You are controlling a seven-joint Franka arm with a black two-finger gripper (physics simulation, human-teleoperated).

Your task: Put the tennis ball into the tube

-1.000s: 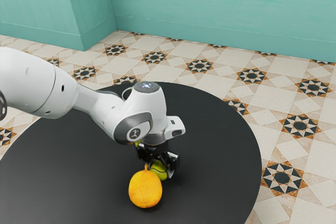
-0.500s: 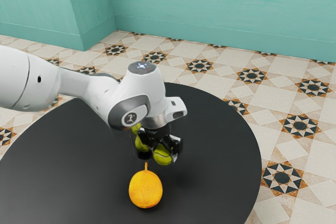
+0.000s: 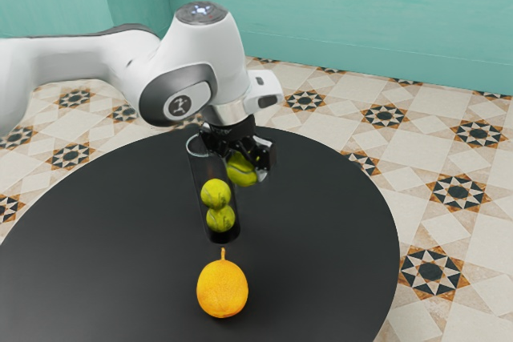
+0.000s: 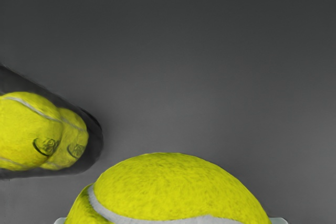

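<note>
My black gripper (image 3: 240, 162) is shut on a tennis ball (image 3: 241, 170), held well above the table in the exterior view. The same ball (image 4: 173, 190) looms large at the wrist view's lower edge, with a bit of a fingertip at either side. A clear tube (image 3: 198, 167) with a dark base stands upright on the table, just beside the held ball toward the exterior view's left. Inside it two tennis balls are stacked, the upper one (image 3: 216, 194) resting on the lower one (image 3: 220, 218). The tube (image 4: 94, 139) and its balls (image 4: 26, 129) are also in the wrist view.
An orange fruit (image 3: 222, 288) with a short stem sits on the round black table (image 3: 321, 230), near the tube's base. Past the table lie a patterned tile floor (image 3: 433, 150) and a teal wall (image 3: 353, 6).
My hand has risen from the table with the tennis ball in its grip. The tube and its two balls, largely hidden behind the gripper before, have come into view. The fruit has stayed put.
</note>
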